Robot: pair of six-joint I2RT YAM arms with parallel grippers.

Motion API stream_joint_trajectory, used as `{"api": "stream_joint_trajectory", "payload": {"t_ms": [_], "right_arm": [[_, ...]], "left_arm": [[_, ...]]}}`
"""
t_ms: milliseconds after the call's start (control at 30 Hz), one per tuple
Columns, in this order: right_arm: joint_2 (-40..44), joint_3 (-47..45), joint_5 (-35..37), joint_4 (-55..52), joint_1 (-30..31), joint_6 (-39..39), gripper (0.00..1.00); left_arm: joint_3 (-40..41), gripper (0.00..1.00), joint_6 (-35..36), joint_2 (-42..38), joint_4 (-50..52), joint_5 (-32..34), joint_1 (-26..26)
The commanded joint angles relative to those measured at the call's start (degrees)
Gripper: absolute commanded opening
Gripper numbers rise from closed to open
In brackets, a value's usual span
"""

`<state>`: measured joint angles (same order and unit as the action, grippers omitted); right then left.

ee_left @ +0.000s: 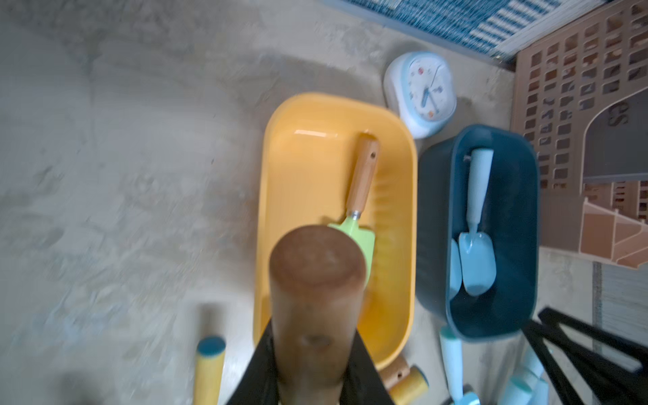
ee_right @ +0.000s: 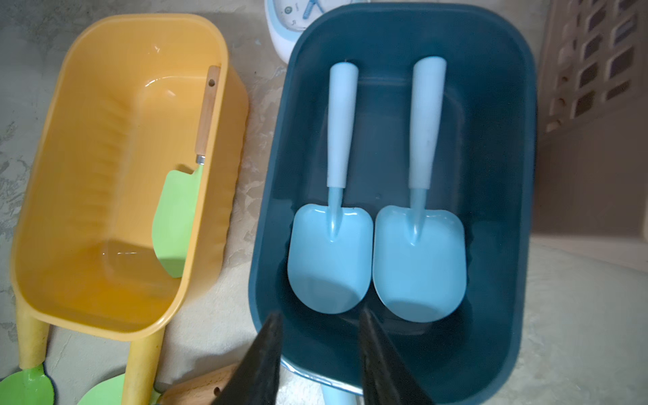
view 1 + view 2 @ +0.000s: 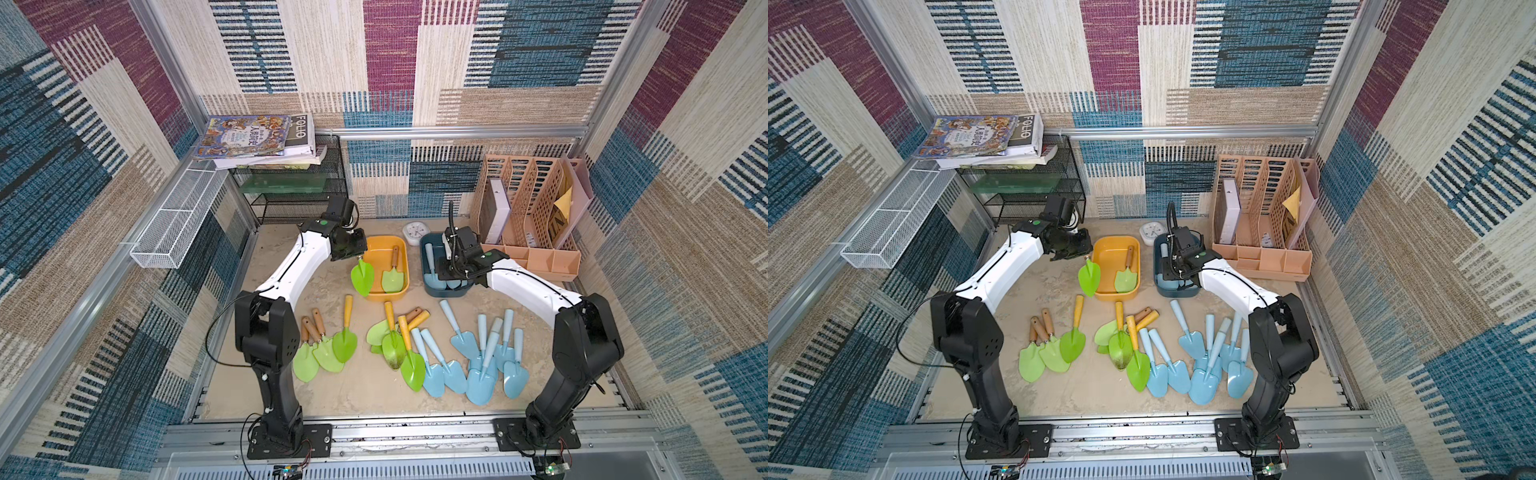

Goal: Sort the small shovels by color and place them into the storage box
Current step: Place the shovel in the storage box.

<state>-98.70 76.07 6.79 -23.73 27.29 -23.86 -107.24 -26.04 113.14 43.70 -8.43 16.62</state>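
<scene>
Wooden-handled green shovel [image 3: 362, 277] hangs pinched in the left gripper [image 3: 356, 252] over the yellow box [image 3: 384, 238] (presumably the greens' home); right gripper [image 2: 321, 326], spread and empty, hovers above the blue box [image 2: 519, 140].

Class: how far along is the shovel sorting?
Done: one green shovel in the yellow bin, two blue shovels in the dark blue bin. In hand: the left gripper holds another green shovel at the yellow bin's edge; the right gripper hangs open. Left: many shovels, green and blue, on the table.
</scene>
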Motion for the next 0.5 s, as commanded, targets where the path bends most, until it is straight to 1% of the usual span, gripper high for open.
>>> {"api": "stream_joint_trajectory", "payload": {"t_ms": [0,167,233,367,467], "right_arm": [[1.8,-1.0,1.3,-1.7,-0.9,0.3,0.39],[4.1,-3.0,1.5,-2.5,-2.7,0.6,0.39],[4.9,-3.8,1.6,-2.8,-3.1,0.6,0.39],[6.2,-5.4,1.6,-2.7,-3.6,0.5,0.39],[6.8,-6.5,1.5,-2.4,-3.8,0.3,0.39]], "left_arm": [[-7.8,0.00,2.9,6.3,-1.6,-2.3,0.9],[-19.9,0.00,4.7,17.5,0.8,-2.4,2.1],[-23.0,0.00,5.4,20.9,1.6,-2.3,2.5],[-26.3,0.00,6.9,25.8,4.2,0.1,3.8],[-25.3,0.01,7.4,26.9,5.2,2.1,4.5]]}}
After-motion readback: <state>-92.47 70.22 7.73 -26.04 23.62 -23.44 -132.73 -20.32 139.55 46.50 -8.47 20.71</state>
